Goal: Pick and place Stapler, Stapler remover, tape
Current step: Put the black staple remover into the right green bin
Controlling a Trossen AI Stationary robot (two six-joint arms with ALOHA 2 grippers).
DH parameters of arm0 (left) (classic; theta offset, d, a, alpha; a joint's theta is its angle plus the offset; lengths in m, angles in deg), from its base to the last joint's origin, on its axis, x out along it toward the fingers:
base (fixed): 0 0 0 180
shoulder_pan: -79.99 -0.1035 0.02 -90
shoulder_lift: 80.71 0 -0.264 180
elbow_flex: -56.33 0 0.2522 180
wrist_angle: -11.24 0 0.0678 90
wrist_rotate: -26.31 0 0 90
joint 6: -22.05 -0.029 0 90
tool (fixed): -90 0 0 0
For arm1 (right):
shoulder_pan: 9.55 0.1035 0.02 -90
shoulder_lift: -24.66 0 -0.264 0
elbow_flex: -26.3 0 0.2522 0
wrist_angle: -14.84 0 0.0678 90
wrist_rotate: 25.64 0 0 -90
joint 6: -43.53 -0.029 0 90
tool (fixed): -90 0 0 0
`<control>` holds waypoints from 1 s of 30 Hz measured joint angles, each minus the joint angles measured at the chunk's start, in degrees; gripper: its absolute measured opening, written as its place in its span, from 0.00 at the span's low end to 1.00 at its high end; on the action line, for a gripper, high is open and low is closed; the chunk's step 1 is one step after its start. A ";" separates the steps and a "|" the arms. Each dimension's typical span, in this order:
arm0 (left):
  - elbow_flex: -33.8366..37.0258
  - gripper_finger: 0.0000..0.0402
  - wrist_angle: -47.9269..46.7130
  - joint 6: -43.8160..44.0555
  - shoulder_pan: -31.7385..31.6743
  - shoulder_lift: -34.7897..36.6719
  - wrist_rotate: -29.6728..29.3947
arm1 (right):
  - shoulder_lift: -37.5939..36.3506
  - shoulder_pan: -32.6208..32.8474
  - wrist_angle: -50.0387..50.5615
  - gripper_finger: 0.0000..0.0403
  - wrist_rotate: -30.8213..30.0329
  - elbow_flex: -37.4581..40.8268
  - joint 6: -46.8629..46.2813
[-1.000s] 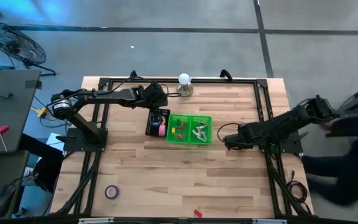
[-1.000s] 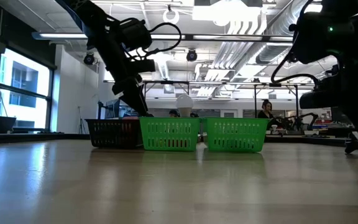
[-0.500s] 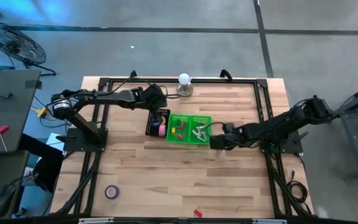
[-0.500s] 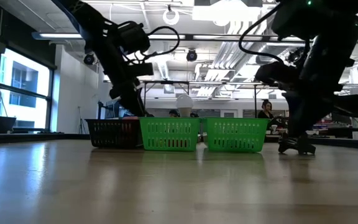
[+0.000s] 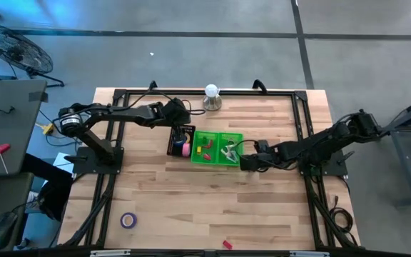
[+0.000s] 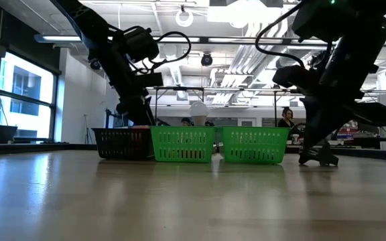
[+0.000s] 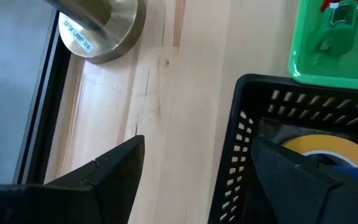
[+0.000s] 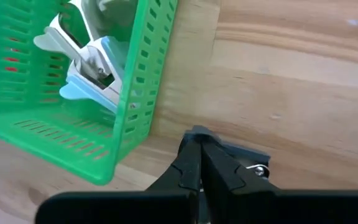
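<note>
Going left to right across the worktop (image 5: pixel 212 193) as seen from above: near the front left edge, a purple tape roll (image 5: pixel 128 220) lies flat, well apart from everything else. Judge it light and stiff, a smooth ring with a hollow middle; you would likely take it best across the ring wall, one finger inside the hole and one outside, since the outer face may be slick. Farther back, your left tool (image 5: pixel 179 120) hangs with its fingers spread wide, holding nothing, just beside the back end of the black basket (image 5: pixel 174 141). That basket already holds tape: a pink roll (image 5: pixel 185 150) shows from above, a yellow roll (image 7: pixel 325 149) shows in the left wrist view, and something blue (image 5: pixel 183 138) sits between them, too small to name surely. Touching the black basket is a pair of green baskets, with small red items (image 5: pixel 203 150) in one and pale metal-and-blue pieces (image 8: pixel 91 68) in the other; I cannot tell which is stapler or remover. Just beside its right side, your right tool (image 5: pixel 245 163) rests low on the wood, fingers closed on a small dark object. A small red object (image 5: pixel 227 244) lies at the front edge; it looks light and rigid.
</note>
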 joint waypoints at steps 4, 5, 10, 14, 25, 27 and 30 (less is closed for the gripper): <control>-0.01 0.72 0.00 -0.02 0.00 0.00 0.02 | -0.04 0.00 -0.16 0.00 0.13 0.00 1.44; -0.01 0.72 0.00 -0.02 0.00 0.00 0.04 | -0.04 0.00 -0.31 0.00 0.29 0.00 2.17; -0.01 0.72 0.00 0.08 0.00 0.00 0.03 | -0.09 0.00 -0.59 0.00 4.28 -0.04 6.92; -0.01 0.72 -0.02 0.13 0.04 0.00 0.06 | -0.09 0.00 -0.61 0.00 7.94 -0.05 13.04; 0.00 0.72 0.71 -0.04 0.05 0.00 6.78 | -0.13 0.00 -1.42 0.00 14.73 -0.09 28.52; -0.01 0.72 0.70 -0.04 0.04 0.00 6.78 | -0.13 0.02 -1.62 0.00 14.58 -0.09 29.20; -0.01 0.72 0.72 -0.04 0.04 0.00 6.80 | -0.13 -0.04 -1.60 0.02 12.99 -0.09 27.56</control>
